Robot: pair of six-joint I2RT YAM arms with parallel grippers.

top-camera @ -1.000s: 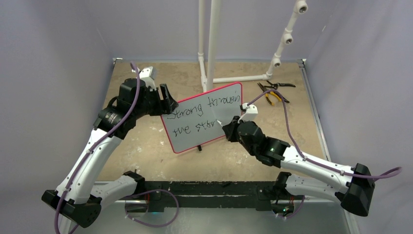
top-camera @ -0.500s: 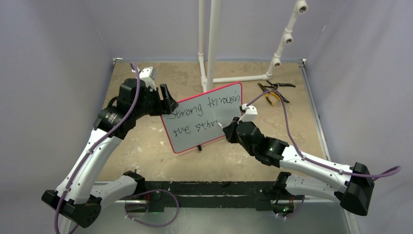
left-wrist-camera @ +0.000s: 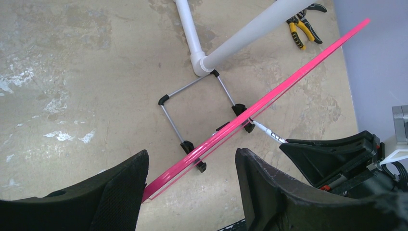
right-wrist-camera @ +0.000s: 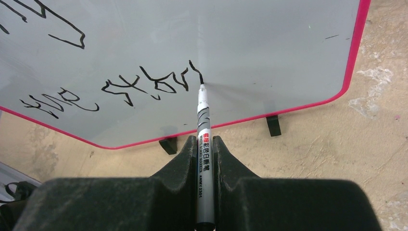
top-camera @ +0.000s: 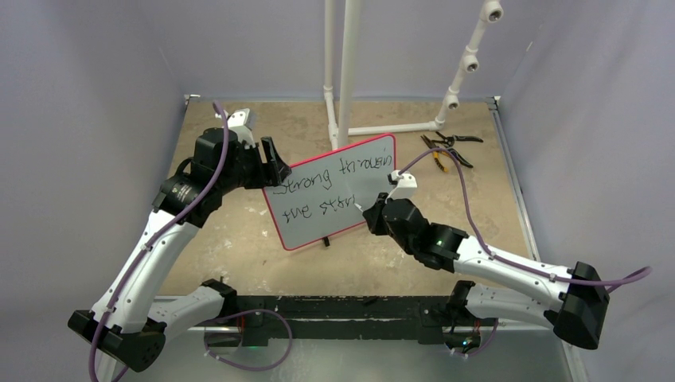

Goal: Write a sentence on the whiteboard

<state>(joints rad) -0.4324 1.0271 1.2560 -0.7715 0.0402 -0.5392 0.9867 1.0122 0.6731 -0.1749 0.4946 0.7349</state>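
Observation:
The whiteboard [top-camera: 318, 227] stands tilted on its small black feet at mid-table, seen edge-on as a red strip [left-wrist-camera: 269, 94] in the left wrist view. The sentence [top-camera: 318, 181] runs in two black lines, the lower one reading "the stor" [right-wrist-camera: 144, 84]. My right gripper [right-wrist-camera: 204, 144] is shut on a white marker [right-wrist-camera: 204, 125] whose tip touches the board at the end of the last stroke. It sits at the board's lower right [top-camera: 370, 208]. My left gripper [left-wrist-camera: 191, 156] is open at the board's upper left corner [top-camera: 275, 163], a finger on each side of the edge.
A white pipe frame [top-camera: 342, 72] stands behind the board, with its base pipe [left-wrist-camera: 192, 43] on the table. Yellow-handled pliers [top-camera: 446, 151] lie at the back right. A wire prop [left-wrist-camera: 192, 110] holds up the board from behind.
The right wrist has shifted slightly down, with the marker tip still on the board. The left arm and the board have not moved.

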